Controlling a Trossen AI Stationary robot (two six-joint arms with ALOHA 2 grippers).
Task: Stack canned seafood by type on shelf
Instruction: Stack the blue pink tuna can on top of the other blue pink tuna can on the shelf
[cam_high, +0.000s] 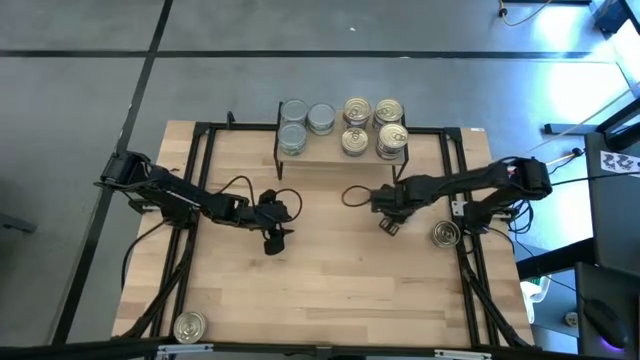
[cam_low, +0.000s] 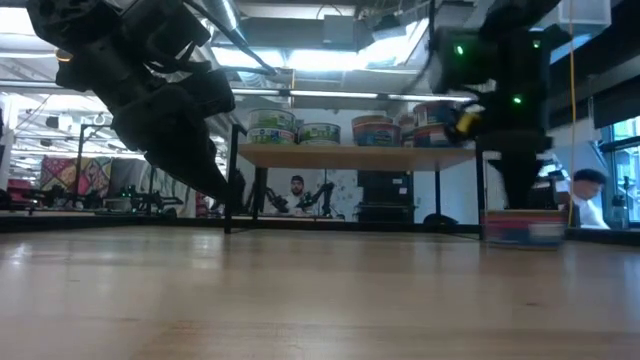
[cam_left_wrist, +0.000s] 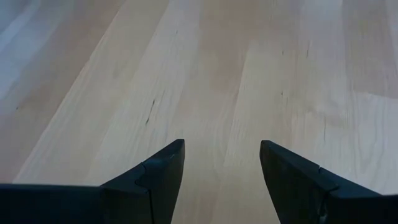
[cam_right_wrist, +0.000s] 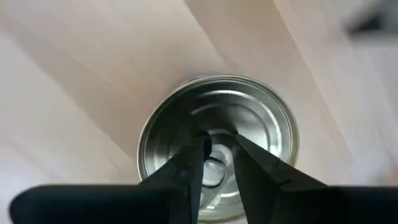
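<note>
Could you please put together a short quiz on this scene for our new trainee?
1. True or false: the left gripper is shut on a can.
2. Seen from above, which part of the shelf holds the gold-topped cans? A) its left part B) its right part C) both parts, mixed
3. How many loose cans stand on the table, off the shelf?

Key
1. False: its fingers are open over bare wood.
2. B
3. Two: one near the right arm, one at the near left corner.
</note>
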